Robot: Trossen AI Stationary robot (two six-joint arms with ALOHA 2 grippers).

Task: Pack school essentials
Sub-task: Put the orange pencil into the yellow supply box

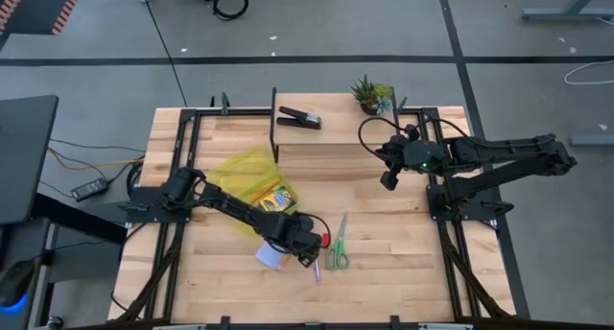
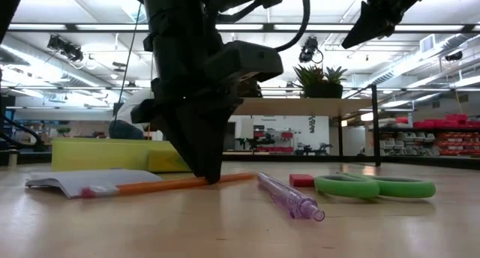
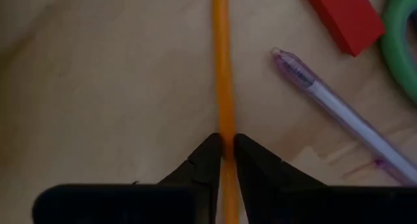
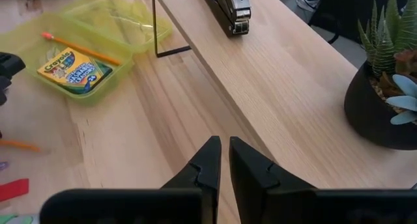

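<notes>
Pinching one orange pencil (image 3: 223,87), left tool (image 3: 224,152) beside one pen (image 3: 339,113).

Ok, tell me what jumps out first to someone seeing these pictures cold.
The left gripper is down on the wooden table, jaws pinched on a thin orange pencil, with a clear purple pen, a small red eraser and green-handled scissors close by. Behind it lies an open yellow-green plastic case holding a crayon box. The right gripper hangs high in front of the raised shelf, near a black stapler and a potted plant.
</notes>
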